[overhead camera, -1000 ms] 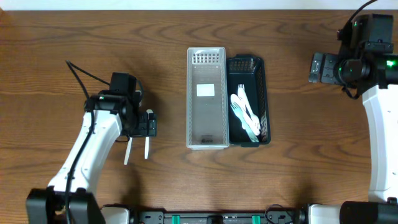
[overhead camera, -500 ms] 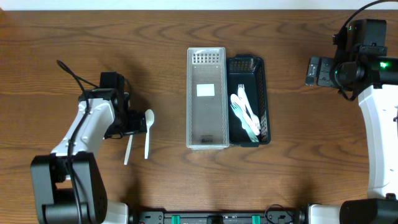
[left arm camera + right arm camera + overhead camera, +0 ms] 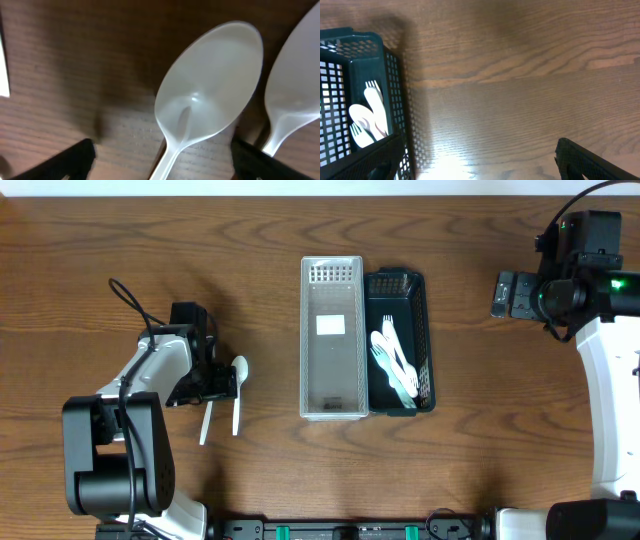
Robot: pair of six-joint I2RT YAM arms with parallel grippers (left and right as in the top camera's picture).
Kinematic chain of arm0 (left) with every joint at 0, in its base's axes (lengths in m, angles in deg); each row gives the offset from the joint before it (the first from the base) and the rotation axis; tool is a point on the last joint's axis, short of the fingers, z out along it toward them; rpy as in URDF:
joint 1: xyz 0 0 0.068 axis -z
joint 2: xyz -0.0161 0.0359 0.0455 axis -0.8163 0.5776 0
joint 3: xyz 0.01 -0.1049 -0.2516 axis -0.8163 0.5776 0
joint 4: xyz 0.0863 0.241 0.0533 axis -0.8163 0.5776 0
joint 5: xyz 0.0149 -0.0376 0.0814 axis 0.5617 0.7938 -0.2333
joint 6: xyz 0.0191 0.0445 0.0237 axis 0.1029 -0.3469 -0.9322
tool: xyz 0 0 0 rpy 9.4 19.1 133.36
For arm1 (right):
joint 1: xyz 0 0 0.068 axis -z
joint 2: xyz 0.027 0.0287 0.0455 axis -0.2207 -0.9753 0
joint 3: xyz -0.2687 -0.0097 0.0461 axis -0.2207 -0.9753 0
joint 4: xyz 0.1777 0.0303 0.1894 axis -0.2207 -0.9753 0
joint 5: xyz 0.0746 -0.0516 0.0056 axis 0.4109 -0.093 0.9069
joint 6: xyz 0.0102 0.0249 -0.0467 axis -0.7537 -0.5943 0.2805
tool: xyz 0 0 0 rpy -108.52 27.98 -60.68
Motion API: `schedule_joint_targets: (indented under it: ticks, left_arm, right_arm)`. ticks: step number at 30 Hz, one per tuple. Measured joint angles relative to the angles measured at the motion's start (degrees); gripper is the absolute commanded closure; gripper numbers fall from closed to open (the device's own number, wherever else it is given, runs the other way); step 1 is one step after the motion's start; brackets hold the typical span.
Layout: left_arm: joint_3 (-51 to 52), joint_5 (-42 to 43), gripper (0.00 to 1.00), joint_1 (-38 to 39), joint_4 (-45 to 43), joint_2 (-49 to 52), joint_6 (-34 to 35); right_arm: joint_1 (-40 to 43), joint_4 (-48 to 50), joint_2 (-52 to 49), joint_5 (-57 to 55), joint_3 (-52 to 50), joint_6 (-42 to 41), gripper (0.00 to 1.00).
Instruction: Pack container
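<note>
- Basket [image 3: 425, 340], dark and slotted, is seen at the middle of the worktop [image 3: 300, 240], touching a clear bin [image 3: 332, 380] on its left. White cutlery [image 3: 395, 360] is already laid inside the basket.
- Spoon [image 3: 210, 90], white plastic, is shown lying flat on the worktop well to the left of the bin, with a second spoon [image 3: 295, 100] just beside it.
- Left end effector [image 3: 162, 162] is held low over the spoon with its fingers spread, one on each side of the handle. Nothing is gripped yet.
- Right end effector [image 3: 508, 292] is parked well to the right of the basket, spread open and empty.
- A failed pinch is judged the nearest risk. The handle is thin and flat against the wood, so it could be pushed along or squeezed out sideways as the fingers close.
- The second spoon could be nudged or caught in the same grasp, because it lies so close.
- A loosely held spoon could swivel when carried, and might then be snagged on the basket rim or dropped into the bin instead.
</note>
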Motion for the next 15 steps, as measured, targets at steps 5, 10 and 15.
schedule_joint_targets:
  ticks: [5, 10, 15]
  left_arm:
    - [0.0, 0.0, 0.39, 0.0, 0.0, 0.0, -0.3]
    - [0.0, 0.0, 0.55, 0.0, 0.0, 0.0, -0.3]
    - [0.0, 0.0, 0.75, 0.0, 0.0, 0.0, -0.6]
  right_arm:
    - [0.0, -0.5, 0.0, 0.0, 0.0, 0.0, 0.01]
    - [0.0, -1.6, 0.0, 0.0, 0.0, 0.0, 0.01]
    - [0.0, -2.0, 0.0, 0.0, 0.0, 0.0, 0.01]
